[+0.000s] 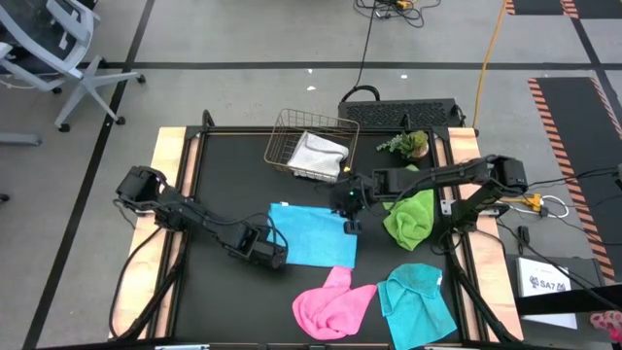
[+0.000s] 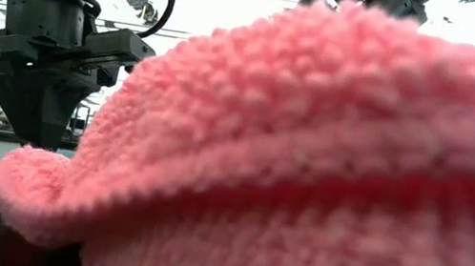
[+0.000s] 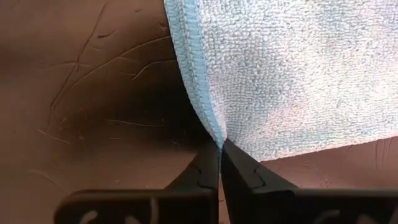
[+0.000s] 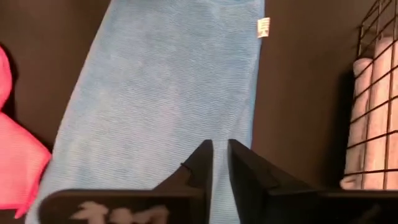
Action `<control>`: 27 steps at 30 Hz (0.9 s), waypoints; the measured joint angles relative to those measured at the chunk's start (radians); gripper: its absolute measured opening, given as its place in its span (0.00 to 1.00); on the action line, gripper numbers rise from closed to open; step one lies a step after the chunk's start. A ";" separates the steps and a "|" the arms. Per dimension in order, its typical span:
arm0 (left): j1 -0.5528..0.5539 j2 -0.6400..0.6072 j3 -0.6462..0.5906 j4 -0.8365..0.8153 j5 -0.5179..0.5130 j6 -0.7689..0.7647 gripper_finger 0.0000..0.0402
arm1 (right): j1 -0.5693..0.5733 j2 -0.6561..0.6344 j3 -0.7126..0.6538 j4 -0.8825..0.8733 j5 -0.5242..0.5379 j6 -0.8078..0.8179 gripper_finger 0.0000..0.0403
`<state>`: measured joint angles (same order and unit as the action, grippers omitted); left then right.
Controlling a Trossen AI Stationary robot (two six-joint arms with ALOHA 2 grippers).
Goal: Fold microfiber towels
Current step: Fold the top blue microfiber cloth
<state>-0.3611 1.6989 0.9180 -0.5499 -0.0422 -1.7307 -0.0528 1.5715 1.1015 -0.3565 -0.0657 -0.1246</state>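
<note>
pink towel point(image 2: 310, 164) up front | l pincer point(image 3: 220, 149) pinching blue towel point(image 1: 313, 233) corner - flat

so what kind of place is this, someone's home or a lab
Most likely a robotics lab or test room, not a home: a black work table with two arms mounted at it, cables trailing over a grey floor with taped lines, and an office chair nearby.
</note>
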 joint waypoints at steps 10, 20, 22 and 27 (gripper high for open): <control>0.000 0.004 0.015 -0.004 -0.004 0.023 0.01 | 0.008 0.000 0.000 0.002 0.014 -0.036 0.20; 0.001 0.003 0.150 -0.103 -0.049 0.145 0.01 | 0.008 0.000 0.000 0.012 0.018 -0.052 0.21; 0.001 0.003 0.178 -0.182 -0.050 0.159 0.00 | 0.009 0.000 0.000 0.025 0.017 -0.052 0.22; 0.001 0.002 0.216 -0.273 -0.035 0.192 0.00 | 0.000 0.000 0.000 0.056 0.011 -0.005 0.25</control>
<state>-0.3603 1.7012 1.1341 -0.8233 -0.0768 -1.5389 -0.0530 1.5715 1.1015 -0.3008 -0.0544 -0.1298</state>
